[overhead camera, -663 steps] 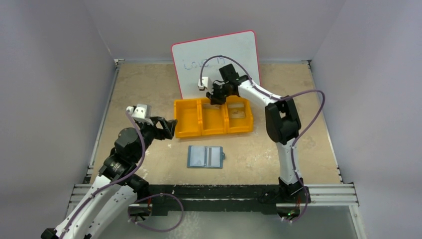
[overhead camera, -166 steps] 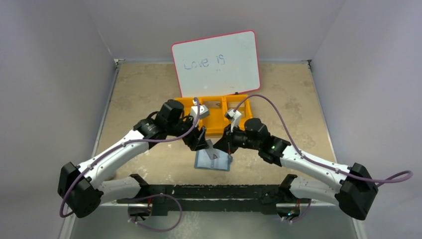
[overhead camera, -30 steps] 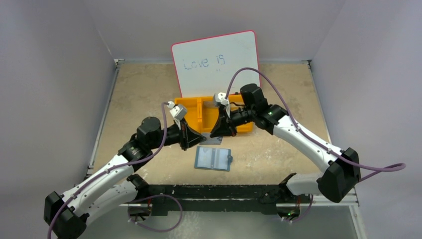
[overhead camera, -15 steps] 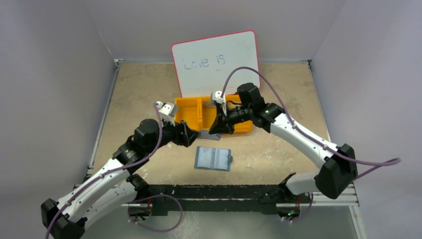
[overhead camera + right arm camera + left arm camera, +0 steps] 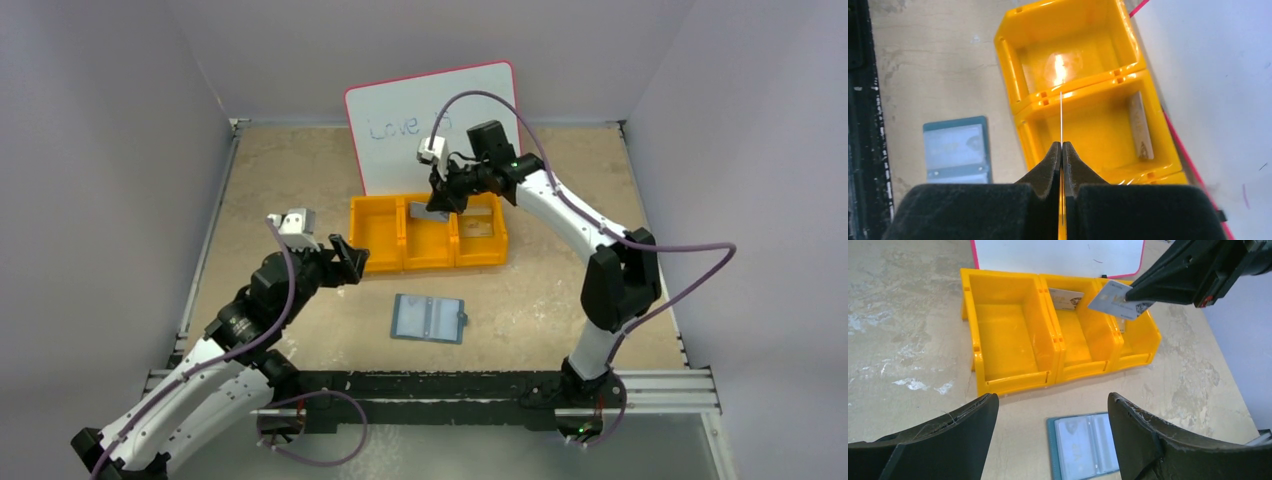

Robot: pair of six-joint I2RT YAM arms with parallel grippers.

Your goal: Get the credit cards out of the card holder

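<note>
Right gripper (image 5: 446, 190) pinches one credit card (image 5: 1113, 301) by its end, with the fingers pressed flat on both faces and nothing else in them. It hangs above the orange bin (image 5: 428, 262), over the middle compartment and clear of the floor.

Key relation: the card's long axis runs straight out from the fingertips, along the bin's row toward its left compartment. It is edge-on to the right wrist camera, and the free end sits about over the divider between left and middle. My read: the drop is straight down from the fingers, and a small shift along the row picks left or middle.

Bin contents:
- left compartment: nothing visible in it
- middle: one leaning card (image 5: 1066, 298), propped on the wall at the whiteboard (image 5: 435, 120) side
- right: a tan card (image 5: 478, 228) lying inside

The card holder (image 5: 430, 318) lies open and flat on the table (image 5: 300, 180), on the bin's near side and apart from it, pockets up. At least one card remains in it.

Left gripper (image 5: 345, 260) is empty with fingers spread wide, just off the bin's left-front corner — nearer the holder than the right one.
</note>
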